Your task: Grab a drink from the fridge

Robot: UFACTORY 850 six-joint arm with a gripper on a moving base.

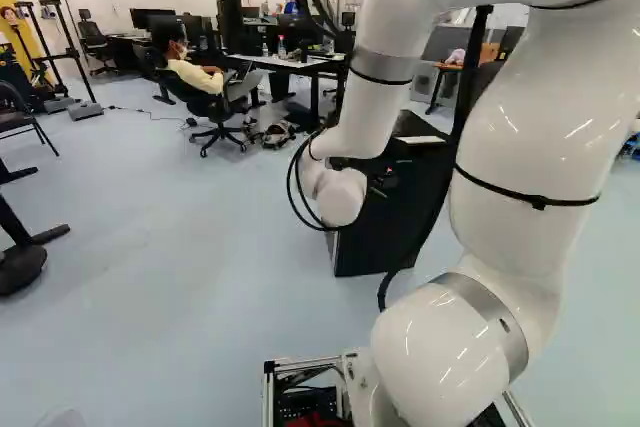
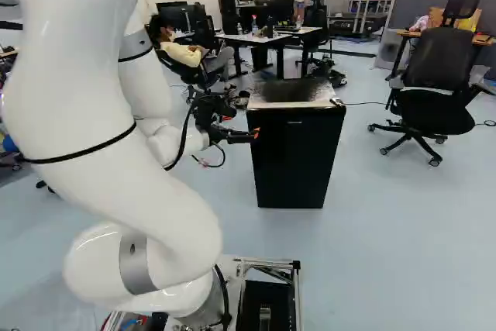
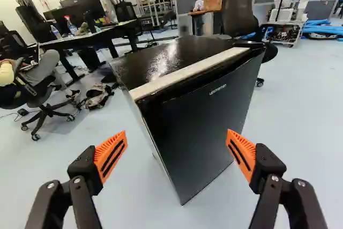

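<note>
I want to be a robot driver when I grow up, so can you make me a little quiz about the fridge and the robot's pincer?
1. True or false: the door of the black mini fridge is shut.
2. What colour are the pads on the pincer?
a) green
b) orange
c) purple
3. Fill the gap with "open" or "shut": the pincer's two fingers stand wide ____, with neither one gripping the fridge.

Key: 1. True. 2. b. 3. Open.
</note>
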